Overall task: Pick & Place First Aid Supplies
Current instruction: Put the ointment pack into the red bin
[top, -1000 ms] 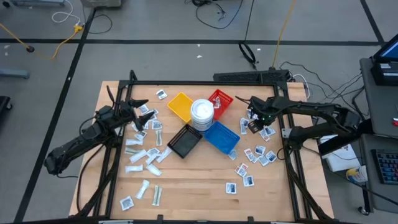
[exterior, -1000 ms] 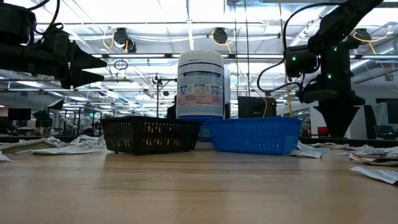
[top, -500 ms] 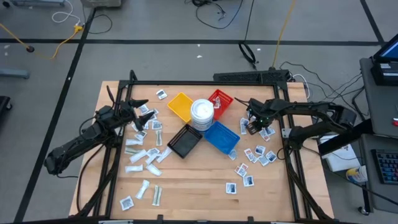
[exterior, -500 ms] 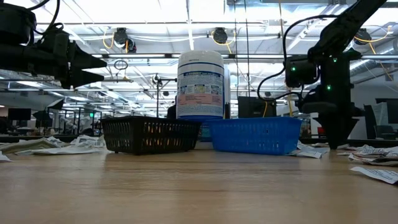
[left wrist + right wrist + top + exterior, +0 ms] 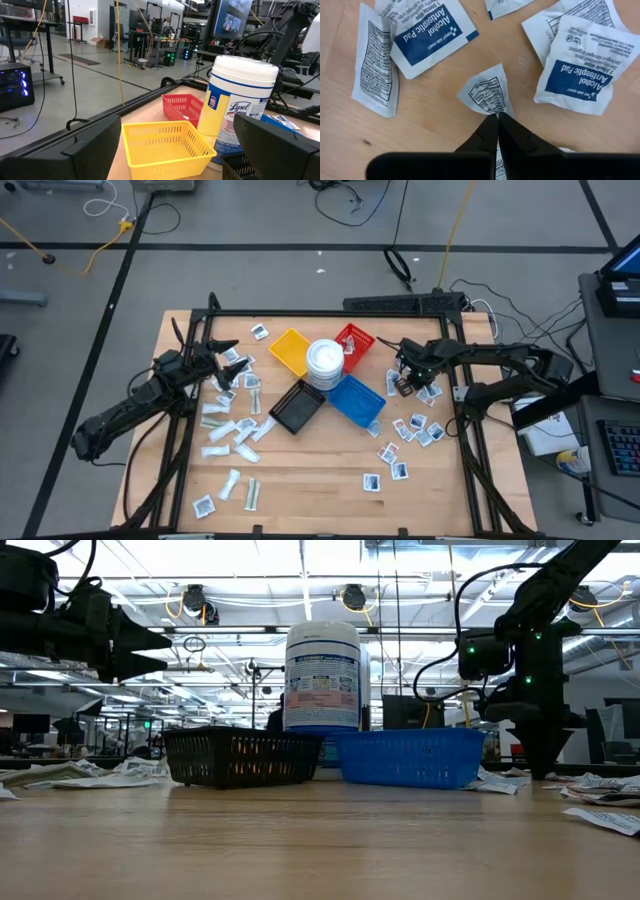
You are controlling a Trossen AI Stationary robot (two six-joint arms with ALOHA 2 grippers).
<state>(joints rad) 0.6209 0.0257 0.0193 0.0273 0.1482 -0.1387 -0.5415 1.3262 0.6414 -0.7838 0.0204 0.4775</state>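
Wooden table [image 5: 300, 470] boards are seen under everything, with a large workshop hall behind in the low view. At the middle of the table a white Lysol tub [image 5: 325, 359] is ringed by four small trays: the yellow tray [image 5: 289, 350] and the red tray [image 5: 353, 342] on its far side, the black tray [image 5: 297, 408] and the blue tray [image 5: 357, 400] on its near side.

The step in hand is judged to be the grasp of one packet. The right gripper [image 5: 497, 116] is lowered to the wood on the right of the tub, beyond the blue tray, and its fingers are closed together on the edge of a small crumpled packet [image 5: 485, 94]. The packet is pinched at its near corner, and the rest of it lies flat on the table in front of the tips. Alcohol antiseptic pad packets [image 5: 428, 36] lie around it, near but not touching it.

Next, a straight lift is called for, and then a carry toward one of the trays; because only a corner is held, a slip is possible.

The left gripper [image 5: 222, 353] is held above the table on the left of the tub, spread wide and holding nothing, with pale wrapped strips [image 5: 232, 435] scattered near it.
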